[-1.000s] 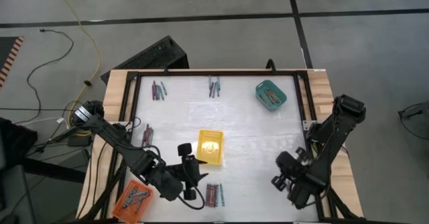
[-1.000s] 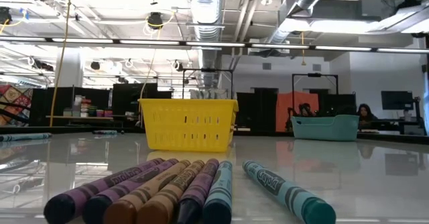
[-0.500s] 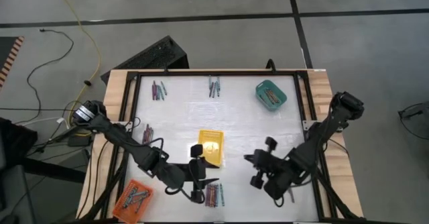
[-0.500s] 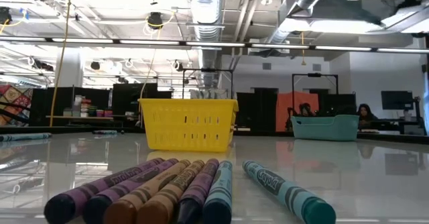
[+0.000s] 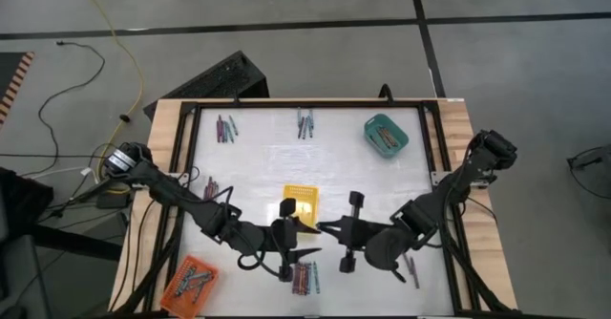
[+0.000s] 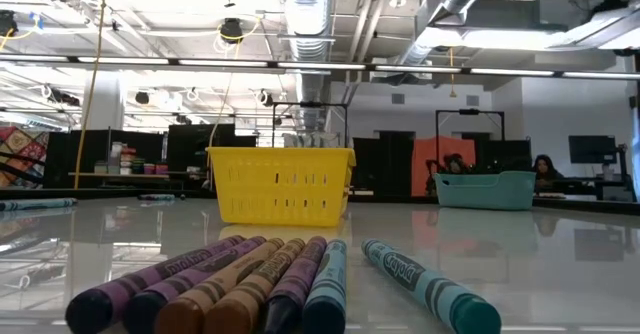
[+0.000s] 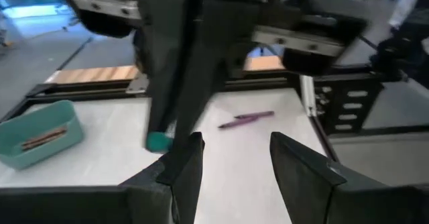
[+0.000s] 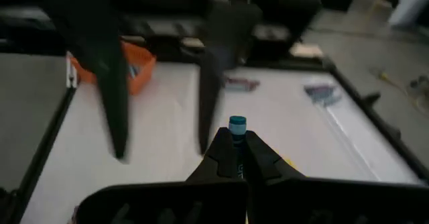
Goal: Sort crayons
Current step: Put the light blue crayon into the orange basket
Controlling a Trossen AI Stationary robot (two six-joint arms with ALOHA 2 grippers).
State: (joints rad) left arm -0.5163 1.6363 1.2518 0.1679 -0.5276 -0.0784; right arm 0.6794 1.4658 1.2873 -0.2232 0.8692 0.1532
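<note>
Currently: crayon handover at table's 6 o'clock.
Right gripper [image 8: 236,158] clamps teal crayon [image 8: 236,126]; left gripper [image 7: 231,160], fingers apart, must likely close on it.

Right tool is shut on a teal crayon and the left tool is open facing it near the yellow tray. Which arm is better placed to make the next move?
Probably the left. Its open tool sits facing the teal crayon pinched in the right tool, so it could close on it. The right need only hold steady.

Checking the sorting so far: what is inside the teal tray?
The teal tray holds a few crayons, also seen through its side from the left wrist. Their exact number and colours cannot be told.
</note>
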